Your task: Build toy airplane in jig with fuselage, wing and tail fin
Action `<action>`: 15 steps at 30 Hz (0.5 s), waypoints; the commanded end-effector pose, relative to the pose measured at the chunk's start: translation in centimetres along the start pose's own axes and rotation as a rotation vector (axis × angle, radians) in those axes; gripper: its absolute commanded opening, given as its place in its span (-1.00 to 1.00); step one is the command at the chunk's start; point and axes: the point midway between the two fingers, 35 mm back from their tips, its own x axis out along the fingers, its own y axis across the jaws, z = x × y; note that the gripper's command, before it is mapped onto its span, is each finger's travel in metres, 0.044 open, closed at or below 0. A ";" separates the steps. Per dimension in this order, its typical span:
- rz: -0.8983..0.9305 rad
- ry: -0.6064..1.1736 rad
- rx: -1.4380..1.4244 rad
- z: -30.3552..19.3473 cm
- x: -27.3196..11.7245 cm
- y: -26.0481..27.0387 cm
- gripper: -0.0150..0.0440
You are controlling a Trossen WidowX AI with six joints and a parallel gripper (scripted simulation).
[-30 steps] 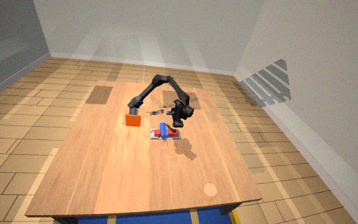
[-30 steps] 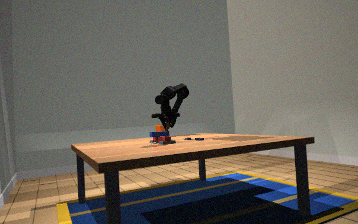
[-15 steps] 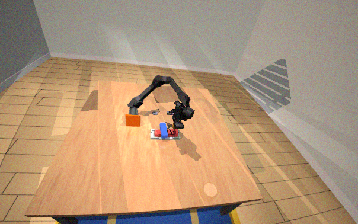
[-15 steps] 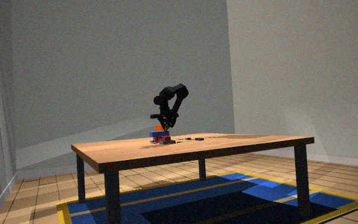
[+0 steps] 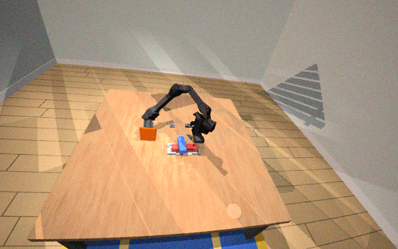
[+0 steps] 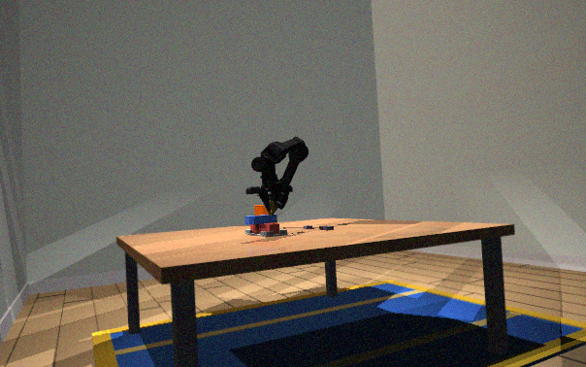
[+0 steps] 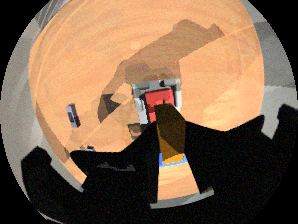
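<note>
The red fuselage (image 5: pixel 191 147) (image 6: pixel 270 227) (image 7: pixel 159 96) lies in the grey-white jig cradle (image 5: pixel 169 152) (image 6: pixel 282 233) (image 7: pixel 141 109). The blue wing (image 5: pixel 182 144) (image 6: pixel 256 219) lies across its top; in the wrist view only a blue strip shows behind the fin. My gripper (image 5: pixel 194 139) (image 6: pixel 274 206) is shut on the yellow tail fin (image 6: pixel 272 210) (image 7: pixel 171 131), which points down. The fin hangs a little above the fuselage's tail end, apart from it in the exterior view. The fin hides part of the fuselage in the wrist view, and its tab is too small to make out.
An orange block (image 5: pixel 147 134) (image 6: pixel 260 209) stands in front of the arm's base. Two small grey holders (image 5: pixel 172 126) (image 5: pixel 188 125) lie on the table behind the jig; they also show in the exterior view (image 6: pixel 308 227) (image 6: pixel 326 227).
</note>
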 end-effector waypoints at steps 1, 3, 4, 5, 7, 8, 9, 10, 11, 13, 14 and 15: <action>-0.005 0.000 -0.004 0.0 -0.1 -0.1 -0.27; -0.005 0.000 -0.004 0.0 -0.1 -0.2 -0.27; -0.005 0.000 -0.004 0.0 -0.1 -0.3 -0.27; -0.005 0.000 -0.004 0.0 -0.1 -0.3 -0.27; -0.005 0.000 -0.004 0.0 -0.1 -0.3 -0.27; -0.005 0.000 -0.004 0.0 0.0 -0.3 -0.27; -0.005 0.000 -0.004 0.0 0.1 -0.3 -0.27; -0.005 0.000 -0.004 0.0 0.3 -0.3 -0.27; -0.005 0.000 -0.004 0.0 0.4 -0.3 -0.27; -0.005 0.000 -0.004 0.0 0.7 -0.3 -0.27; -0.005 0.000 -0.004 0.0 0.9 -0.3 -0.27; -0.005 0.000 -0.004 0.0 1.1 -0.3 -0.27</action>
